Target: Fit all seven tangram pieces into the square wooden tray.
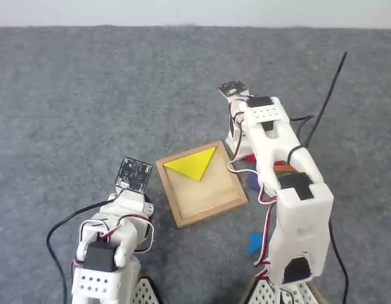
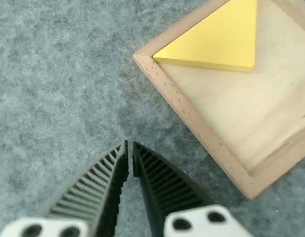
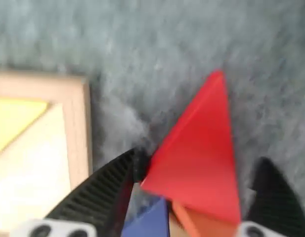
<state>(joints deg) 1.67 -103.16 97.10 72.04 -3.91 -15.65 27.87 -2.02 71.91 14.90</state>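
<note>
My right gripper (image 3: 199,165) straddled the red triangle (image 3: 196,143) just outside the tray (image 1: 211,213), jaws wide, not yet pinching. The yellow triangle (image 1: 192,166) lay inside the tray. The left gripper (image 2: 130,147), closed and empty, sat beside the tray. Next, I judged: pinch, lift, seat red inside.

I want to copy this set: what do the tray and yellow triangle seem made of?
Tray: pale bare wood, with grain and pores on its rim. Yellow triangle: smooth, even matte colour; painted wood or plastic, cannot tell which.
</note>
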